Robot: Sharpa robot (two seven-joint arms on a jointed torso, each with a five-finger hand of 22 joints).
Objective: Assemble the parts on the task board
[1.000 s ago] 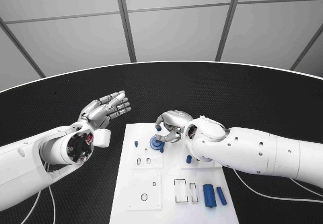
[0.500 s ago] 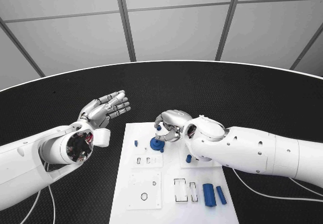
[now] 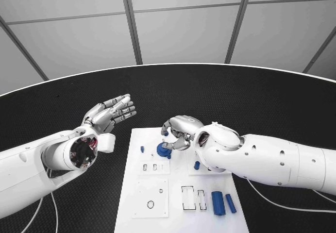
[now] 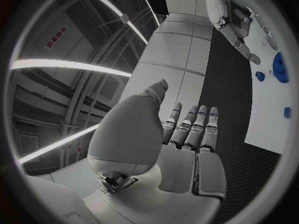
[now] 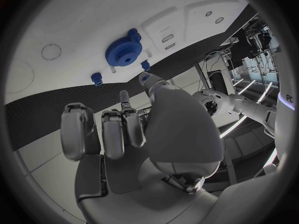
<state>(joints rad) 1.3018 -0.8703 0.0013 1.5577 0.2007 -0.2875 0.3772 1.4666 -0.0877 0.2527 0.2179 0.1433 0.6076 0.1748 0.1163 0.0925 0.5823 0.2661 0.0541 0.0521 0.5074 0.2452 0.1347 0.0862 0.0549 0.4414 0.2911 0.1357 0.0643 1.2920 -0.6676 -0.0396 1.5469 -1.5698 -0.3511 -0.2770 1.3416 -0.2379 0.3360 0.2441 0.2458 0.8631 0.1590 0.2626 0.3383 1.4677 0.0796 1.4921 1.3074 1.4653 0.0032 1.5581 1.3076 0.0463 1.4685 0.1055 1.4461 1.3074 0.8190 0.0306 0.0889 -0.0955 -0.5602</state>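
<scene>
The white task board (image 3: 178,216) lies mid-table. A large blue gear (image 3: 164,150) (image 5: 123,53) sits flat on its far part, with a smaller blue gear (image 5: 134,34) against it. My right hand (image 3: 179,131) (image 5: 124,129) hovers just beyond the gear, fingers curled in with nothing in them and clear of the gear. Small blue pegs (image 5: 96,78) (image 5: 145,64) stand near the board's edge. My left hand (image 3: 109,113) (image 4: 187,134) is raised off the board's left side, fingers straight and apart, holding nothing. In the left wrist view the gear (image 4: 280,67) lies off to the side.
Two blue cylinders (image 3: 218,203) (image 3: 230,203) lie at the board's near right, beside rectangular slots (image 3: 188,198). A short blue peg (image 3: 196,165) stands by my right forearm, another peg (image 3: 141,149) near the left edge. Black table (image 3: 70,97) surrounds the board.
My right hand's fingers have lifted off the blue gear, and the right forearm has shifted slightly rightward. The gear is still partly hidden by the thumb. The left hand has not moved.
</scene>
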